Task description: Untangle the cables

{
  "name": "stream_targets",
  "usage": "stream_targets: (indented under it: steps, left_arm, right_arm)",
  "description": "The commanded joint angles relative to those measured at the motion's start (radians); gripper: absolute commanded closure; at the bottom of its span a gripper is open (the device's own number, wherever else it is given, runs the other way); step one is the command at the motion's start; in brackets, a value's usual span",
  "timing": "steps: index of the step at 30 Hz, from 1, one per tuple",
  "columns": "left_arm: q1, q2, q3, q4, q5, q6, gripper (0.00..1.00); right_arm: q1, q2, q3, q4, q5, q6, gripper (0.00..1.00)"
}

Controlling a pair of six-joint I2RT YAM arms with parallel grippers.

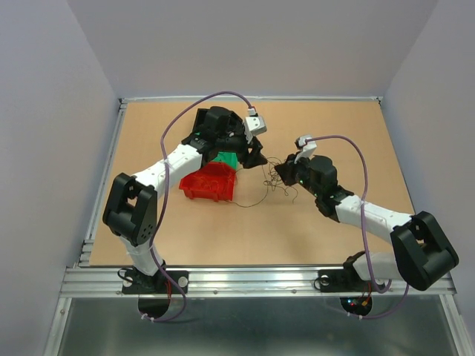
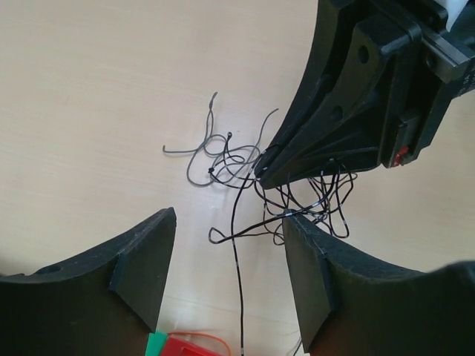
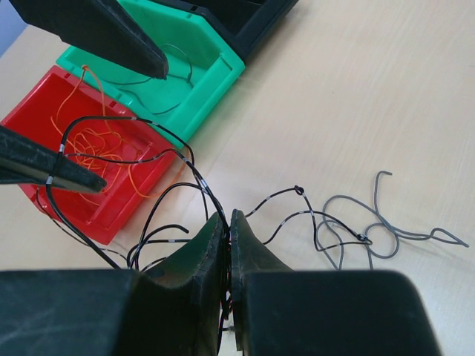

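Note:
A tangle of thin black cables (image 1: 277, 178) lies at mid-table between both grippers. My right gripper (image 3: 229, 216) is shut on several black strands (image 3: 185, 159) that loop up out of its tips. A thin grey cable (image 3: 371, 230) lies loose to its right, joined to the black ones. My left gripper (image 2: 230, 241) is open above the tangle. One black strand (image 2: 236, 259) runs between its fingers and another rests against the tip of one finger (image 2: 315, 274). Orange cables (image 3: 89, 137) lie in the red bin (image 3: 122, 208).
A green bin (image 3: 215, 70) holding a dark strand stands behind the red bin, with a black bin (image 3: 245, 15) beyond it. In the top view the red bin (image 1: 208, 183) and green bin (image 1: 225, 159) sit under my left arm. Raised rails edge the table.

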Motion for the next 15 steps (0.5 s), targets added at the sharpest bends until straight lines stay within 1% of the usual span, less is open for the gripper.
stream_targets:
  steps: [1, 12, 15]
  left_arm:
    - [-0.008, 0.001, 0.037, -0.034, 0.067, 0.046, 0.29]
    - [-0.022, 0.027, 0.050, -0.036, -0.010, 0.060, 0.27]
    - [-0.026, 0.031, 0.051, -0.030, -0.034, 0.057, 0.30]
  right_arm:
    - [0.018, -0.029, 0.070, 0.074, -0.025, -0.024, 0.99]
    - [0.030, -0.051, 0.065, 0.071, -0.074, -0.031, 1.00]
    - [0.033, -0.055, 0.065, 0.070, -0.077, -0.033, 1.00]
